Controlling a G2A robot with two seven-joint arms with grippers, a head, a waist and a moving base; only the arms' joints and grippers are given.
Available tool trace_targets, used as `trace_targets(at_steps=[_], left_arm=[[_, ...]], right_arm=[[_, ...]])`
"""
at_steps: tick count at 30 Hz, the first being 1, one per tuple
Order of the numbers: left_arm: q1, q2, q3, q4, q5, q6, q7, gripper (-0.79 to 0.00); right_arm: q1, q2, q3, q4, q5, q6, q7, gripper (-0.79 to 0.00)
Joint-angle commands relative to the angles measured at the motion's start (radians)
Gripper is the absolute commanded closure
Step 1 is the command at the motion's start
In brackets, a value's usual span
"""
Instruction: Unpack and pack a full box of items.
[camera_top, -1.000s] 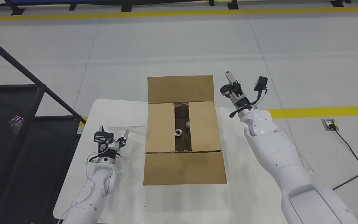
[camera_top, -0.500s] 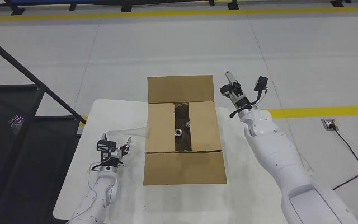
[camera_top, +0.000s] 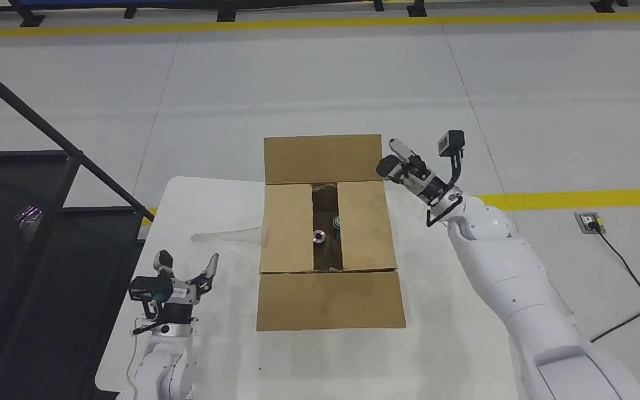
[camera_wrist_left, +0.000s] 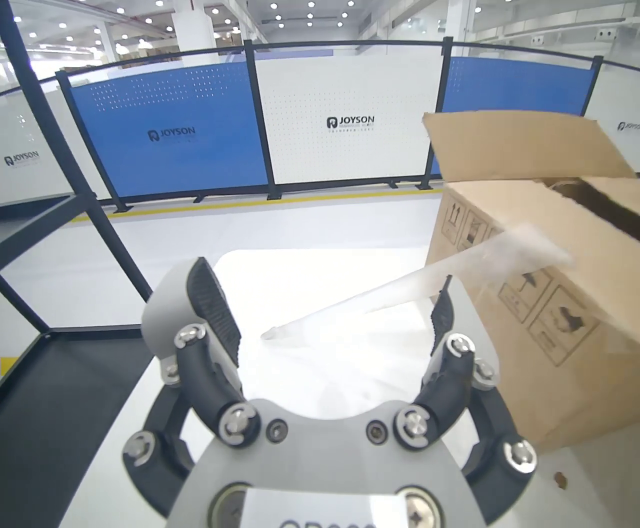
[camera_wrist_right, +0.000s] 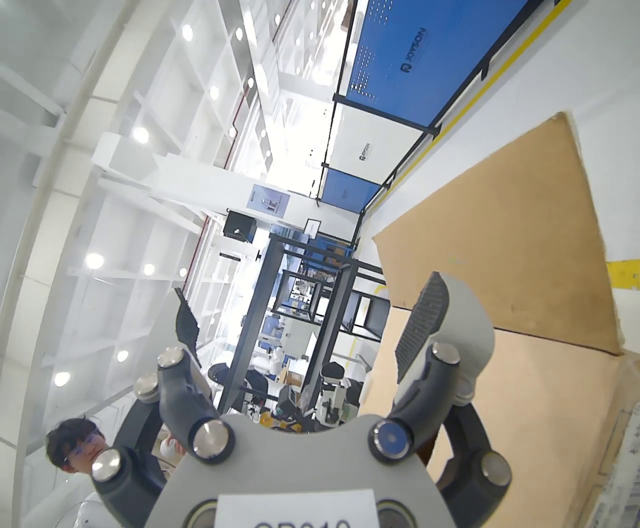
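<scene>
I see the box (camera_top: 287, 228) mid-worktop (camera_top: 440, 320), half closed over its items (camera_top: 319, 237). My left end effector (camera_wrist_left: 322, 300) is spread, empty, beside a clear plastic strip (camera_top: 228, 236); my right end effector (camera_top: 390, 158), spread too, hovers at the box's far corner.

my left gripper (camera_top: 188, 261) has drawn back toward the near edge of the table (camera_top: 440, 330), away from the box (camera_top: 325, 158); my right gripper (camera_top: 389, 160) swung in to its far corner

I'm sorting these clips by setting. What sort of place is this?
Probably a large industrial hall or robot test lab: blue and white fence panels stand behind the work area, yellow lines mark the pale floor, and a cardboard box sits on a white table.
</scene>
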Motion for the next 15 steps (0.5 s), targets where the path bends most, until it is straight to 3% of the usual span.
trace_targets(at_steps=[1,8,15], left_arm=[[0.052,0.005,-0.03,-0.075,0.015,-0.009,-0.015,-0.785],[0.116,0.012,-0.083,-0.173,-0.004,-0.097,-0.083,-0.785],[0.085,0.008,-0.086,-0.151,-0.005,-0.127,-0.139,-0.785]], right_arm=[[0.001,0.016,0.009,0.008,-0.061,0.056,-0.01,-0.785],[-0.016,0.037,-0.013,0.031,-0.215,0.234,-0.016,-0.785],[-0.039,0.037,-0.035,0.018,-0.273,0.234,0.055,-0.785]])
